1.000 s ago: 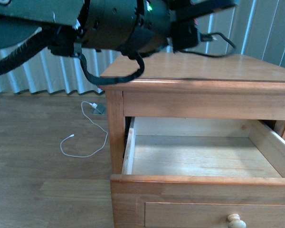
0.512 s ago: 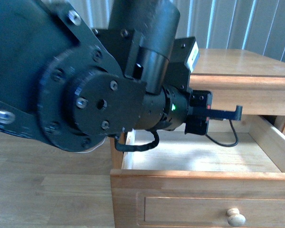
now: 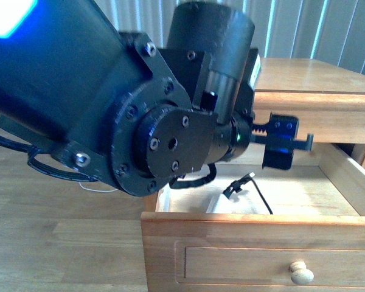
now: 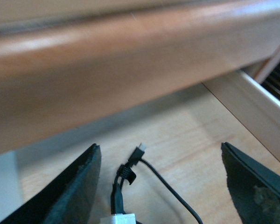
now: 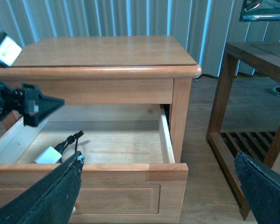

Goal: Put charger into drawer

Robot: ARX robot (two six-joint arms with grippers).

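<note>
Two grippers, both empty. We see the left gripper (image 3: 292, 143) hanging over the open drawer (image 3: 261, 224), just under the cabinet top (image 5: 102, 51). Its fingers (image 4: 74, 196) are spread wide with nothing between them. The right gripper (image 5: 158, 156) is spread too, holds nothing, and stands off in front of the cabinet.

The charger (image 5: 47, 155) lies on the drawer's pale floor, close behind the front panel and toward the left side in the front view. Its black cable (image 3: 255, 191) curls up from it with the plug end raised. In the left wrist view the white cube sits below the left gripper's spread fingers, and we see no contact with either.

We judge the placing step done, since the charger is inside and free, so what remains is getting the left arm out. That move calls for backing out through the gap between the drawer and the cabinet top without knocking the rail or snagging the raised cable end. The task does not ask for closing, so we would leave the knob (image 3: 302, 272) alone.
</note>
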